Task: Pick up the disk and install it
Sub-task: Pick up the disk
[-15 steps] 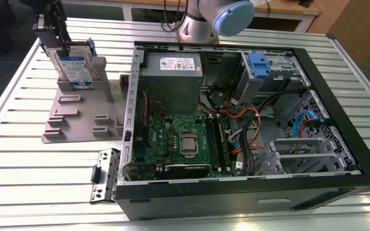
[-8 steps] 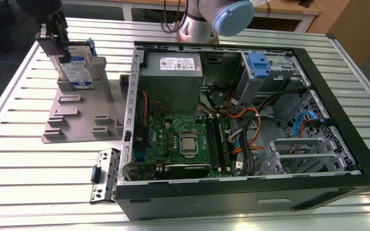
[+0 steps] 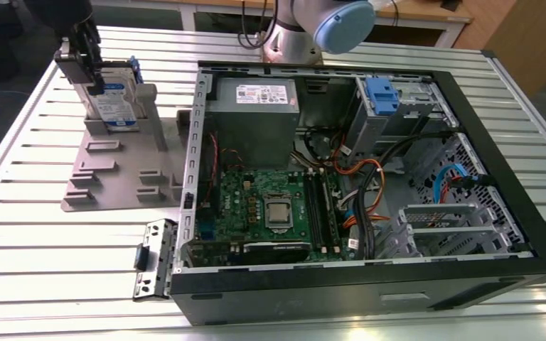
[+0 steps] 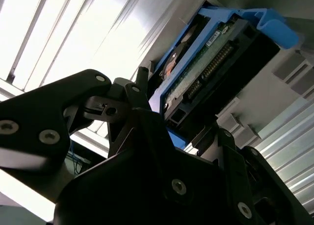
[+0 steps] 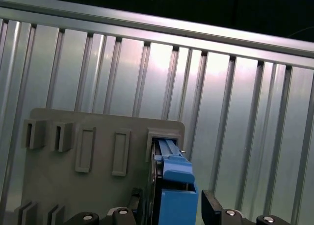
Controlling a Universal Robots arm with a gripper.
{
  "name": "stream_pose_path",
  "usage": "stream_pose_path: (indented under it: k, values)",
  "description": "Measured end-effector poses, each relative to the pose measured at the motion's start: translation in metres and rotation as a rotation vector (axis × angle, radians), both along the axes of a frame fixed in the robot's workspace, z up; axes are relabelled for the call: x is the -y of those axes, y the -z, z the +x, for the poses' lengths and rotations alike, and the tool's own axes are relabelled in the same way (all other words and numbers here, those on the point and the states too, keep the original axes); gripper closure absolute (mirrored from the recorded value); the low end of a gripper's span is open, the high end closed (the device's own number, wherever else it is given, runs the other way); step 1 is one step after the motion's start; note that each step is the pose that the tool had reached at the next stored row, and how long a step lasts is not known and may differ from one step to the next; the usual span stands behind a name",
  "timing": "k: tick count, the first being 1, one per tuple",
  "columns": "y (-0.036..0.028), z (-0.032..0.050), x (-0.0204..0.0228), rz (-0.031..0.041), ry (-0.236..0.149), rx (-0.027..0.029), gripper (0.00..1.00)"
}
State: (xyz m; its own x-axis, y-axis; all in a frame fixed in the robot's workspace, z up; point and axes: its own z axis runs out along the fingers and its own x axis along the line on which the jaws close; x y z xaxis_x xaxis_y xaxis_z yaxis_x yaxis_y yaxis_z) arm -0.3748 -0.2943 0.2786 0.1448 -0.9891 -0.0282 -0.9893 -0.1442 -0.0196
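the disk [image 3: 119, 99] stands upright in a grey holder [image 3: 121, 177] at the exterior view's far left, on the slatted table [image 3: 55, 270]. the gripper [image 3: 91, 77] is at its upper edge. the open computer case [image 3: 349, 295] lies to the right.

Disk [image 3: 116, 105]: blue frame, white-blue label. Holder [image 3: 111, 177] grey. Motherboard [image 3: 264, 202] green. Case [image 3: 349, 293] black. Table [image 3: 55, 249] silvery, slatted.

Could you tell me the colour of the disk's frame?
Blue frame, best in the first wrist view.
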Motion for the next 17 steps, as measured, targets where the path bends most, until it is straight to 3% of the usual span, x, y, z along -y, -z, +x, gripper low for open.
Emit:
stream_pose_path:
  k: [2,3,5,12,17]
  values:
    - [0.0001,0.0000,0.0000,-0.0010,0.000,0.0000,0.41]
    - [0.0002,0.0000,-0.0001,-0.0089,0.000,0.0002,0.41]
    - [0.0001,0.0000,0.0000,-0.0351,0.000,0.0001,0.41]
    - [0.0001,0.0000,0.0000,-0.0399,0.004,-0.0002,0.41]
    - [0.0004,0.0000,0.0000,-0.0401,0.054,-0.0063,0.41]
